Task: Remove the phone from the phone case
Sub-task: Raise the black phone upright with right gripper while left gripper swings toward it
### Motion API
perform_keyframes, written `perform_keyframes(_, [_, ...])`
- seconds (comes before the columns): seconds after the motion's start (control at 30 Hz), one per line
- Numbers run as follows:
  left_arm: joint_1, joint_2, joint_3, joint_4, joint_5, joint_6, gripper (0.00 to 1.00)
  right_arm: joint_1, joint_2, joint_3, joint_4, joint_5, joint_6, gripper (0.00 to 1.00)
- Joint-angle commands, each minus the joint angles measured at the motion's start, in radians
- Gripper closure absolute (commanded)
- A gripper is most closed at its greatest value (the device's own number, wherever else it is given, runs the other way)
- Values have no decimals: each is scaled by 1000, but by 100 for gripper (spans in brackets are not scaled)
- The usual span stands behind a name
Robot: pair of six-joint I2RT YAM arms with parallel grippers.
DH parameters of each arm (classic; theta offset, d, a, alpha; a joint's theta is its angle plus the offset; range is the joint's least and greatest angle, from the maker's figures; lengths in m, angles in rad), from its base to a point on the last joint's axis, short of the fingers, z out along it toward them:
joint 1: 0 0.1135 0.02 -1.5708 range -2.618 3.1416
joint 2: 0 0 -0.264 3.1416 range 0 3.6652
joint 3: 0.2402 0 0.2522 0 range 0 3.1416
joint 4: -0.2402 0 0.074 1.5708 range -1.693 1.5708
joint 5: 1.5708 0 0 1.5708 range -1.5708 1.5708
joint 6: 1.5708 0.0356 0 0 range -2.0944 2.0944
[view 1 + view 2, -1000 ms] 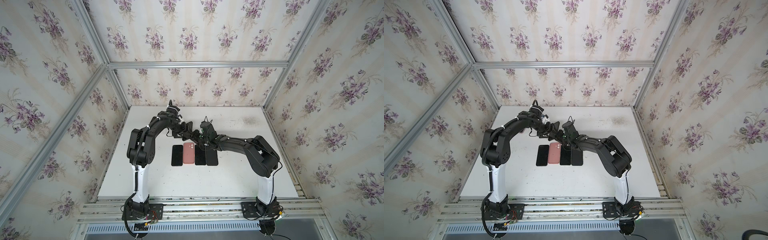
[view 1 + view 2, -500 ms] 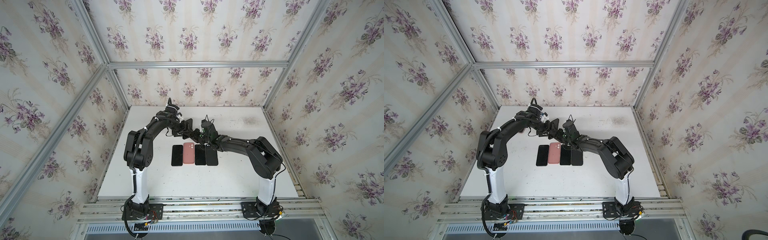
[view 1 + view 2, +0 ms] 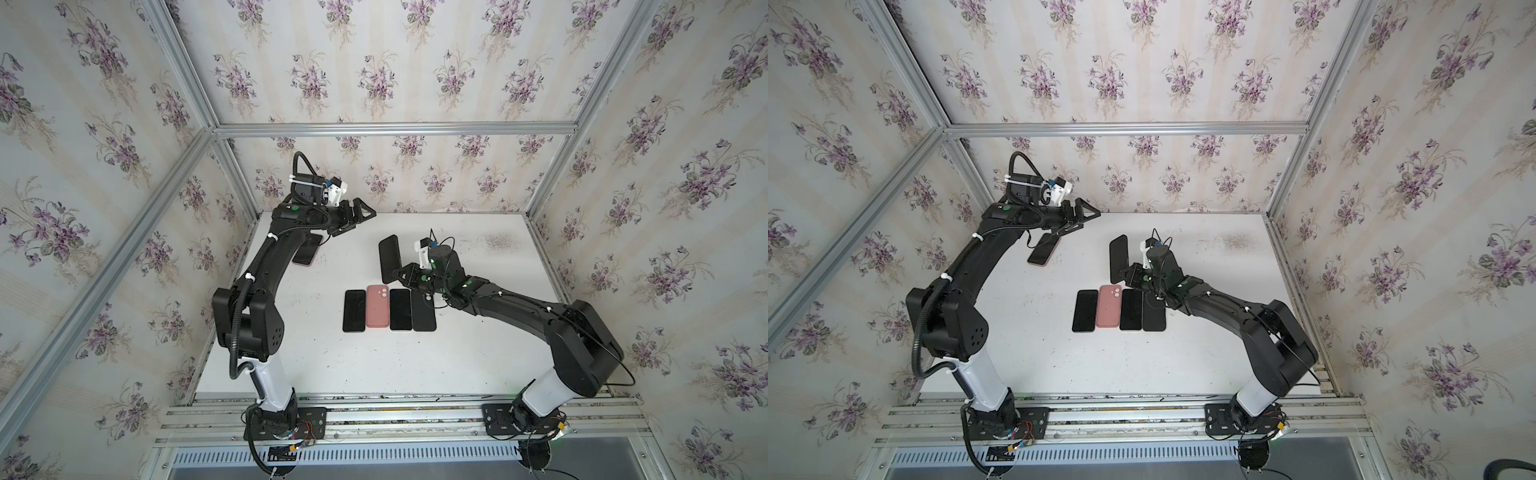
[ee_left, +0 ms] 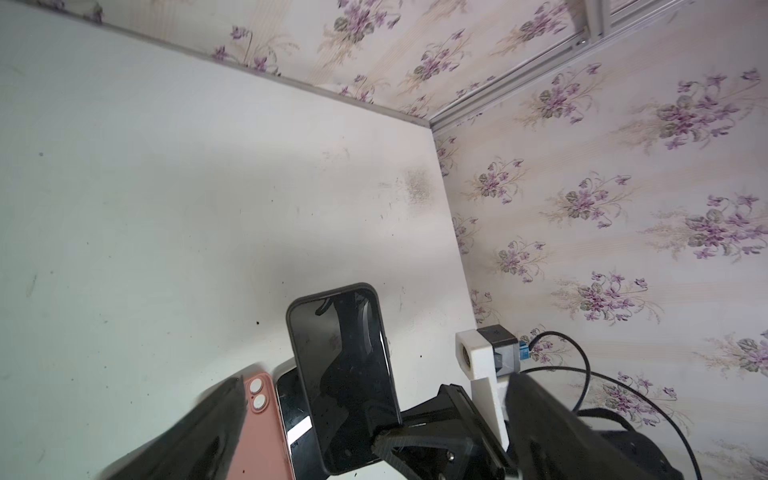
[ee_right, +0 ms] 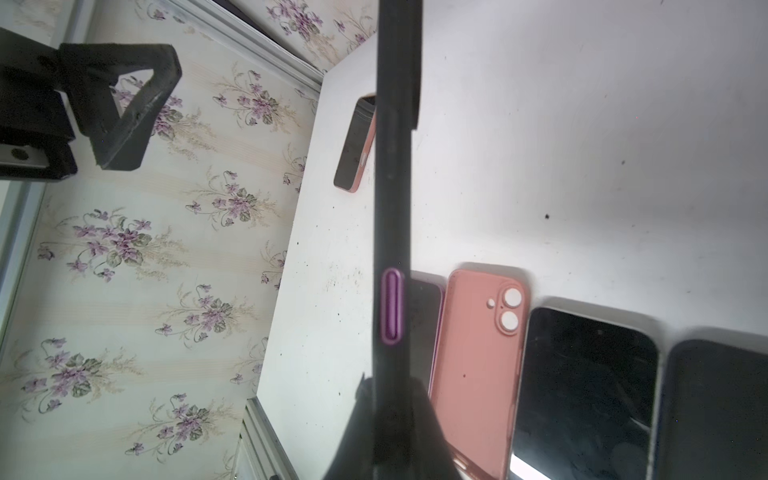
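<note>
Left gripper (image 3: 356, 219) has been drawn back, jaws spread, empty; black phone case (image 3: 389, 257) is pinched upright by right gripper (image 3: 401, 275) jaws; pink-edged phone (image 3: 306, 254) lies on surface (image 3: 478, 353) at rear left.

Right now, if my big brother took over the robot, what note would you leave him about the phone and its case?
Left gripper: open, empty, raised.
Right gripper: shut on one end of the black phone case with a purple side button, held up off the white table.
A glossy dark phone screen fills the case, so the phone looks not yet removed.
Elsewhere: a pink-edged dark phone lies flat at the table's back left; a salmon-pink case lies in the middle row of four.
Done: case picked up.
Left: pull the phone out, probably with the left gripper's help.
</note>
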Motion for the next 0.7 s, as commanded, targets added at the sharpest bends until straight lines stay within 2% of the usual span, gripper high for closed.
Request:
perform_keyframes(0.0, [8,-31,11,21,33,96,0,-46,-84,-40,66,-58,-146,100])
perform_keyframes(0.13, [8,-57,19,19,136,189,0,-120,-186,-104,163,-127,-283,100])
perform_keyframes(0.33, [6,-109,-26,17,291,311,0,-126,-292,-155,242,-245,-523,100])
perform_keyframes(0.43, [5,-142,-71,16,369,378,0,-126,-335,-211,353,-301,-565,100])
perform_keyframes(0.6, [-8,-212,-147,16,491,468,0,-126,-365,-231,393,-366,-595,100])
perform_keyframes(0.67, [-24,-231,-166,16,492,493,0,-126,-364,-243,456,-388,-571,100])
